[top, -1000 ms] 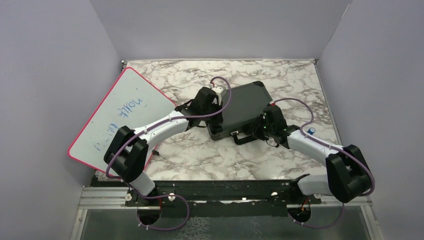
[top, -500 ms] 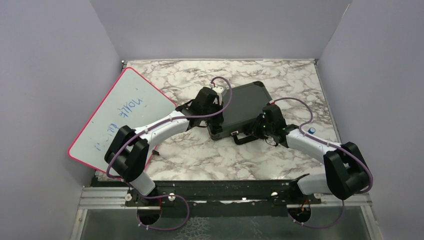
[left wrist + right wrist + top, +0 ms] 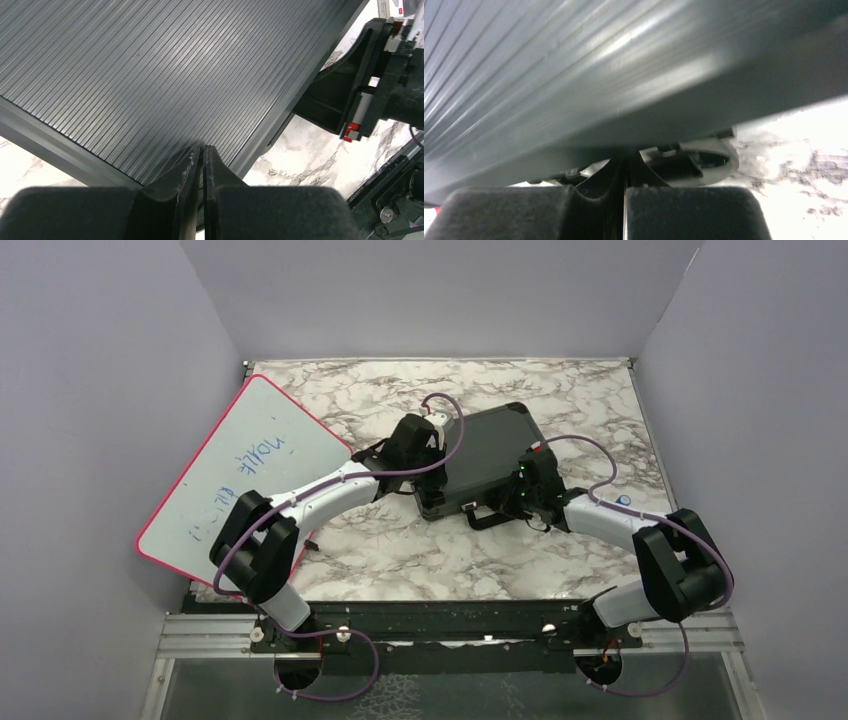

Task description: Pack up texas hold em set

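The black ribbed briefcase (image 3: 488, 452) lies closed on the marble table, its handle (image 3: 485, 519) toward the near edge. My left gripper (image 3: 432, 462) is shut, with its tips resting on the lid near the case's left edge; in the left wrist view the gripper (image 3: 202, 150) sits on the ribbed lid (image 3: 150, 65). My right gripper (image 3: 522, 496) is shut and low at the case's front right side. In the right wrist view the gripper (image 3: 625, 167) is tucked under the lid's rim (image 3: 634, 95), beside a grey latch (image 3: 709, 160). Chips, cards and buttons are hidden.
A red-edged whiteboard (image 3: 240, 470) with blue writing leans at the left, over the table edge. A small blue-capped object (image 3: 622, 501) lies by my right forearm. Grey walls enclose the table on three sides. My right arm (image 3: 380, 75) shows in the left wrist view.
My right arm's elbow and forearm have swung left and closer to the case, while its gripper has stayed at the case's front edge. The left arm and the case have not moved.
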Robot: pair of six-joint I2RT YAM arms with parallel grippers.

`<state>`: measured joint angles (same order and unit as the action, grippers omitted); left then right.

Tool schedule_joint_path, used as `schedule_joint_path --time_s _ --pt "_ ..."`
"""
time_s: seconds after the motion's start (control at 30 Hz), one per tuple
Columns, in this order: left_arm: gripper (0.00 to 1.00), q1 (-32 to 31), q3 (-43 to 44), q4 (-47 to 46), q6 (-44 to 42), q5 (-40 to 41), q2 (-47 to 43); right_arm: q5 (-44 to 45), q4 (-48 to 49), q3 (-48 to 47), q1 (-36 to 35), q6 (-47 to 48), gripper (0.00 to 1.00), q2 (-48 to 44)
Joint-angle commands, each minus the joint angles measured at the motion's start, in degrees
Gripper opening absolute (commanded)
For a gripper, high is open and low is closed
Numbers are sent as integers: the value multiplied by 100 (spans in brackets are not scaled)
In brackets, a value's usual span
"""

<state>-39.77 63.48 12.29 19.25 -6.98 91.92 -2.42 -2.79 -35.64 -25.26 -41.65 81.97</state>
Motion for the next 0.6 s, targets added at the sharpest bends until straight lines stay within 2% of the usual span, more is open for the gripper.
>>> schedule_joint_path --time_s 0.0,0.3,0.47,0.53,0.57 --pt "10 -5 -85 568 -10 300 312 756 378 90 21 245 3 613" --pt "8 -7 -64 572 10 359 364 911 777 134 3 196 1 826" --pt "9 -5 257 565 -122 524 174 706 110 -85 4 269 2 -172" --pt "12 -5 415 545 -183 649 -17 708 -462 -287 3 263 7 -713" --pt "14 -5 459 510 -216 714 -142 721 -739 -391 3 277 13 -1006"
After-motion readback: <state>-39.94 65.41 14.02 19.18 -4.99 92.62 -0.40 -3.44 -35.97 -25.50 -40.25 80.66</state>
